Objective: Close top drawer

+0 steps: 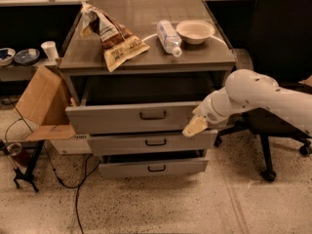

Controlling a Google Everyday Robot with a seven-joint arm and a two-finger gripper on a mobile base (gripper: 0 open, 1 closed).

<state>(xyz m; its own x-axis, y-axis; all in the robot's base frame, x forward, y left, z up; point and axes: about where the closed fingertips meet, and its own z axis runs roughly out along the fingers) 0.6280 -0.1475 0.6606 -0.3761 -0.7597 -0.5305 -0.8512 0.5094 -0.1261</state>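
The top drawer point(131, 117) is the uppermost of three grey drawers, with a small dark handle point(152, 115) centred on its front. It stands partly pulled out, its dark inside showing above the front. My gripper point(195, 126), on the white arm coming in from the right, rests against the right end of the drawer front. The middle drawer point(153, 142) and the lowest drawer point(155, 167) sit below it.
On the cabinet top point(146, 57) lie a snack bag point(111, 37), a water bottle point(168, 37) on its side and a bowl point(195, 31). A cardboard box point(41, 104) stands at the left, cables on the floor. A black office chair point(278, 43) stands right of the cabinet.
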